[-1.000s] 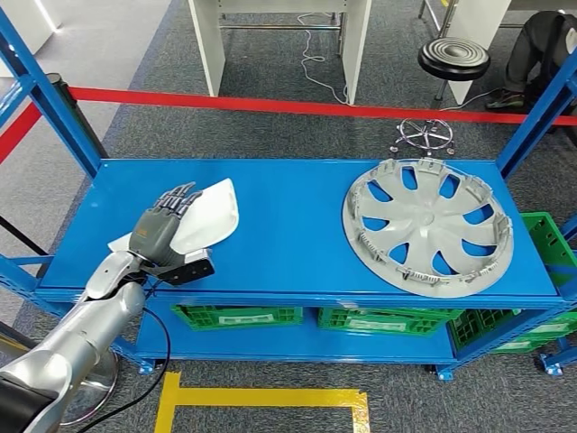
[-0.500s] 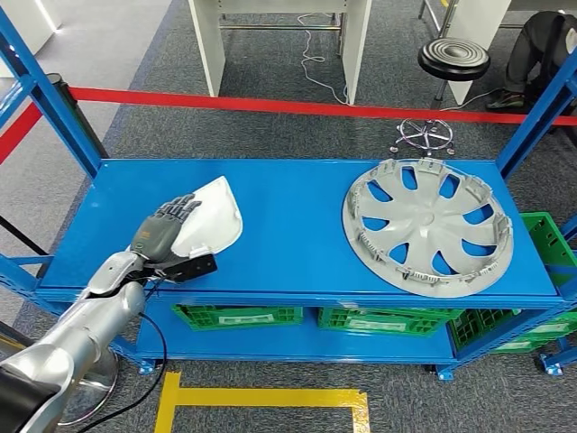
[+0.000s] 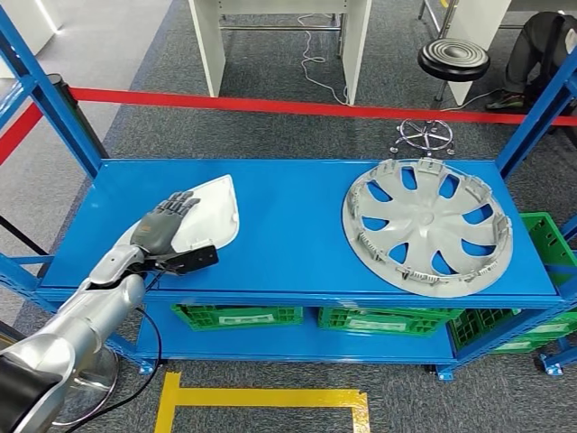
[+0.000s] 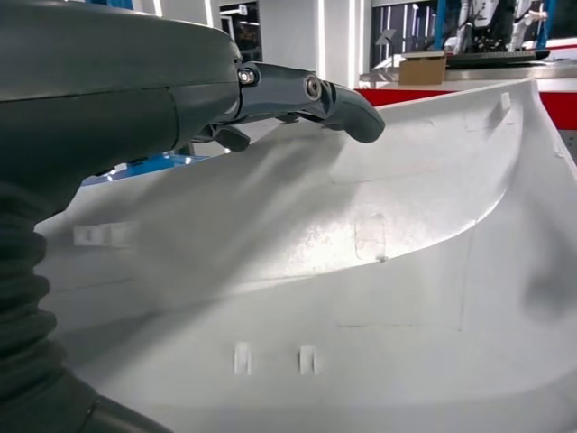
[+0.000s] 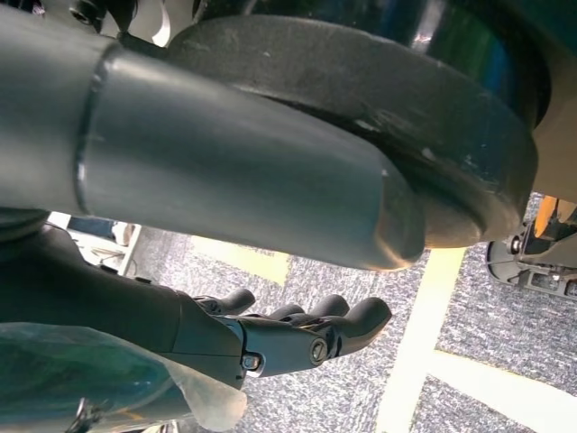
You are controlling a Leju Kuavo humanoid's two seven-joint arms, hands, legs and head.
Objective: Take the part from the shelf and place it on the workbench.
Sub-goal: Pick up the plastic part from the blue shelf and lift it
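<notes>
Your left robot hand (image 3: pixel 162 230) lies on the white part (image 3: pixel 207 216) at the shelf's (image 3: pixel 299 225) left end, fingers draped over it, grip not confirmed. Right robot hand (image 5: pixel 299 334) hangs w/ fingers loosely curled, holding nothing. Next, I'd judge: secure the grasp, then lift clear.

The white part (image 3: pixel 207 216) looks like smooth matt plastic. The shelf (image 3: pixel 292 225) under it is blue painted metal, slightly glossy. On the same shelf, the hubcap (image 3: pixel 427 225) is silver plastic with satin shine. The floor (image 3: pixel 286 135) behind the shelf is rough grey carpet.

No legible txt, labels, nos. or signs anywhere; green crates' (image 3: pixel 238 316) white labels too blurred.
</notes>
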